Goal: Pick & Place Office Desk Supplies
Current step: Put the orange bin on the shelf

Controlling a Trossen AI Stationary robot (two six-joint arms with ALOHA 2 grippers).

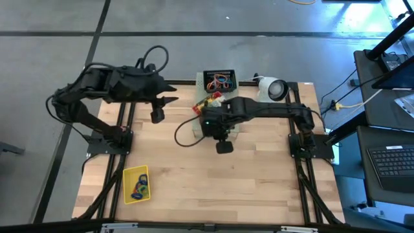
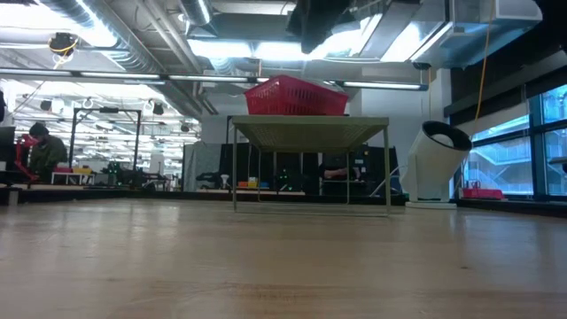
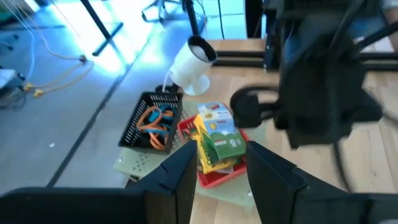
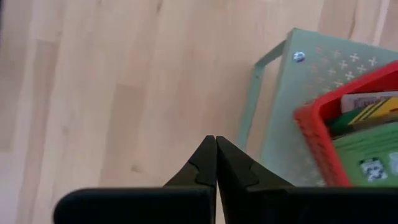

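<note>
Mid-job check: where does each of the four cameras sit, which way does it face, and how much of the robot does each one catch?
High: overhead, straight down; both arms, left hand open, right hand shut, yellow tray.
Low: at tabletop height, facing the room; red basket on the pale green stand, with only a dark part of the robot at the top edge.
Left wrist: past its open fingers toward black basket and card boxes.
Right wrist: down past shut fingers at bare wood.
Shared: both wrists see the red basket.

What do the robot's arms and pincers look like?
Both arms are dark, almost black, with chunky jointed segments. A black cable loops above the left arm, another curls beside the right arm. Each pincer, left pincer and right pincer, has two dark fingers tapering to pointed tips.
</note>
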